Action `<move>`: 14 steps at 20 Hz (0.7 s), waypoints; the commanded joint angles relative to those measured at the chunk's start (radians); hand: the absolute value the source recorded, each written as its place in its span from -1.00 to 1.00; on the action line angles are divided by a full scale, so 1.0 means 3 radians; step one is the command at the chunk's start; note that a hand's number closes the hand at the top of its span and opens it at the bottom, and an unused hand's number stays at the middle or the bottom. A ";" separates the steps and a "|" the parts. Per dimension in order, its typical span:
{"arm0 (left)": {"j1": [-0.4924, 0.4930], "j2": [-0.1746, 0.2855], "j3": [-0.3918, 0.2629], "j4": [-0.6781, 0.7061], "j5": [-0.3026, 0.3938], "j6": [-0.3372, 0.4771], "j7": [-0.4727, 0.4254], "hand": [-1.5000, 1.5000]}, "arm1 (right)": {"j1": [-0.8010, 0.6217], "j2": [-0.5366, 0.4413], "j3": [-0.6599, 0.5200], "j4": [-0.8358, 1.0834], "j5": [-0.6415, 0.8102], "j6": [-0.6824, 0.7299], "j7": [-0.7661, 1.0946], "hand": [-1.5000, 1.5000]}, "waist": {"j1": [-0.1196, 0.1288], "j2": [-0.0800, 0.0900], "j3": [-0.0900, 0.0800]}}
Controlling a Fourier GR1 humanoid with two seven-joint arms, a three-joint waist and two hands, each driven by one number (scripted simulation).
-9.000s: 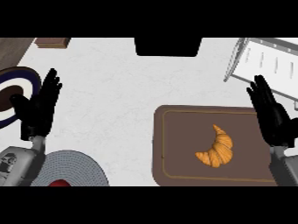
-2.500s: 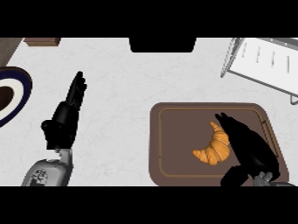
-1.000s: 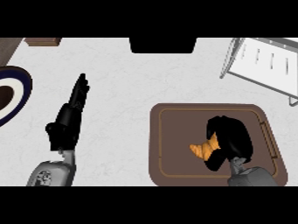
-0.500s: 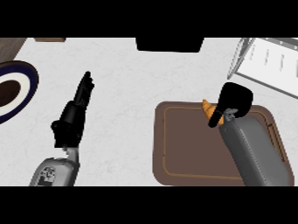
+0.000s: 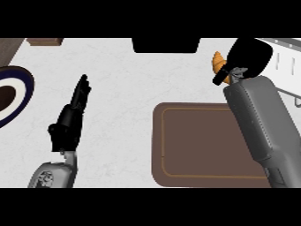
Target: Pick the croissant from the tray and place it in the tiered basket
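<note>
Right hand [image 5: 249,57] fingers curl round the croissant [image 5: 218,62], lengthwise up the view, just beside the tiered basket [image 5: 289,66]; left hand [image 5: 71,119] fingers straight.

In the upper right of the frame, the right robot hand [image 5: 250,55] curls round the croissant [image 5: 217,61], whose orange tip shows at the hand's left edge, just beside the white tiered basket [image 5: 289,66]. Its grey forearm crosses the brown tray [image 5: 198,145] below. Left of centre, the left robot hand [image 5: 71,117] shows edge-on over the pale tabletop [image 5: 126,88], fingers straight, near a dark-rimmed plate [image 5: 3,95].
</note>
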 commanded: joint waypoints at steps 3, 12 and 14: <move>-0.0033 0.0096 0.0088 -0.0105 0.0047 -0.0056 0.0116 0.00 | -0.0574 -0.0203 -0.0213 -0.0277 0.0060 0.0524 0.0344 1.00 | -0.0022 -0.0011 0.0001; 0.0073 -0.0042 -0.0032 -0.0121 -0.0029 0.0028 0.0081 0.00 | -0.0910 -0.0244 -0.0606 -0.0558 0.0016 0.0716 0.0340 1.00 | -0.0021 -0.0005 0.0002; 0.0119 -0.0071 -0.0140 -0.0098 -0.0072 0.0066 0.0012 0.00 | -0.1253 -0.0338 -0.0924 -0.0261 -0.0084 0.0444 0.0238 1.00 | 0.0023 0.0010 0.0001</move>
